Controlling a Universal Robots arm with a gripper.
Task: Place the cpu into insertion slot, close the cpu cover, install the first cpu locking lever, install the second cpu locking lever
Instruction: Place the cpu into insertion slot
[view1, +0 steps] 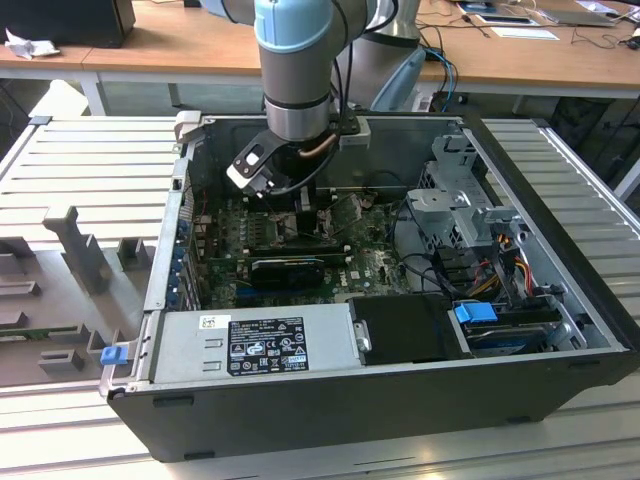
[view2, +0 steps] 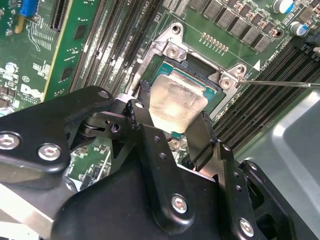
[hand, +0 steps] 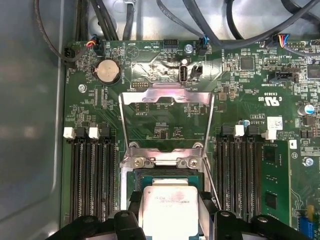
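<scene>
My gripper (view2: 175, 107) is shut on the cpu (view2: 177, 97), a silvery square chip clamped between the two black fingers (view2: 144, 102). The chip hangs low over the insertion slot (view2: 196, 79), slightly tilted; I cannot tell if it touches. In the first wrist view the cpu (hand: 169, 212) sits in the gripper (hand: 170, 200) right over the insertion slot (hand: 165, 176). The cpu cover (hand: 167, 94), a silver frame, is flipped open away from the slot. A thin wire locking lever (view2: 280, 84) sticks out beside the socket. In the exterior view the gripper (view1: 303, 205) reaches down into the case.
Long black memory slots (hand: 92, 175) flank the socket on both sides. Cables (hand: 210, 30) run along the board's edge. The open computer case (view1: 400, 390) has a power supply (view1: 255, 345) in front and a drive cage (view1: 455, 195) on the exterior view's right.
</scene>
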